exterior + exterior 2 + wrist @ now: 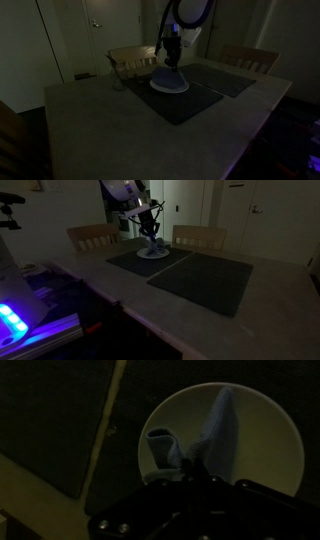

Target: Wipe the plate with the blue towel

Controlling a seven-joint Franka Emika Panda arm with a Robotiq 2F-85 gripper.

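A white round plate [170,86] lies on a dark placemat [175,100] at the far side of the table; it also shows in the other exterior view [153,253] and in the wrist view [265,445]. The blue towel [215,430] hangs down onto the plate, bunched and pale blue in the dim light. My gripper [172,58] stands right above the plate, also seen in an exterior view [152,232], shut on the towel's top [195,468]. The fingertips are dark and hard to make out.
A second dark placemat [230,78] lies beside the first one. Two wooden chairs [133,58] [250,58] stand at the far edge of the table. A glowing blue device [15,320] sits near the table's corner. The room is dim.
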